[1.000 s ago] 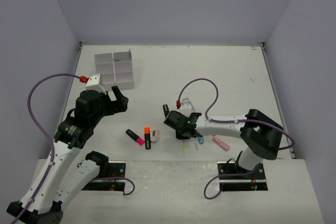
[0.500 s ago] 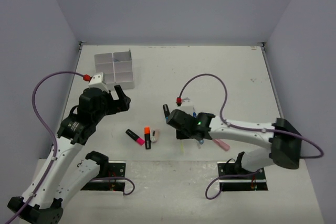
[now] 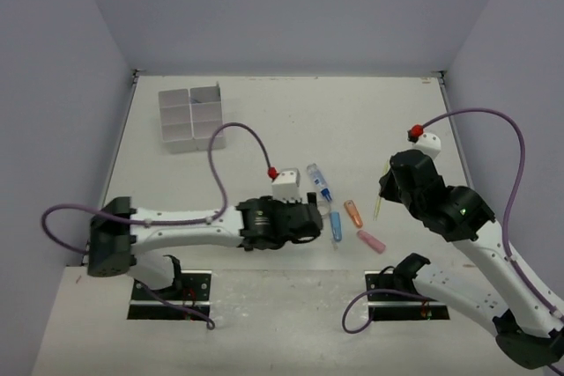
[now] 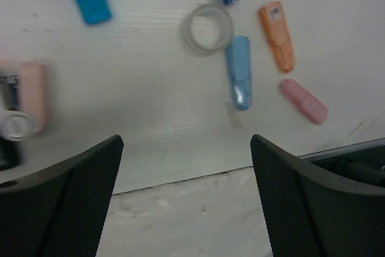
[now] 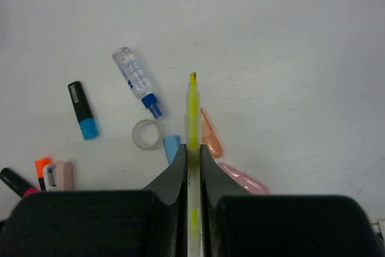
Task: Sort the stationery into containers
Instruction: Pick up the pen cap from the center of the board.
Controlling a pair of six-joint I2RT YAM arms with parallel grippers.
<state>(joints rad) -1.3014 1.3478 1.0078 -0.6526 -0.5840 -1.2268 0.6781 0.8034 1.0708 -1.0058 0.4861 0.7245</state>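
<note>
Readable text: none.
Tube point(image 5: 133, 71): blue print on clear body, too small to read.
Orange eraser point(image 4: 277, 35): grey label at its 12 o'clock end, blurred.
Highlighter point(image 5: 80, 109): grey label, illegible.

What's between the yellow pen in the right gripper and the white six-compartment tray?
In the top view, the left arm's purple cable loops across the straight line from the thin yellow pen, clamped in the right gripper, to the white six-compartment tray. Cable height unclear. The clear tube also lies between them.

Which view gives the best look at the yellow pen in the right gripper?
The right wrist view: the yellow pen sits centred and sharp, clamped in the right gripper. The top external view shows only a thin sliver; the left wrist view misses it.
</note>
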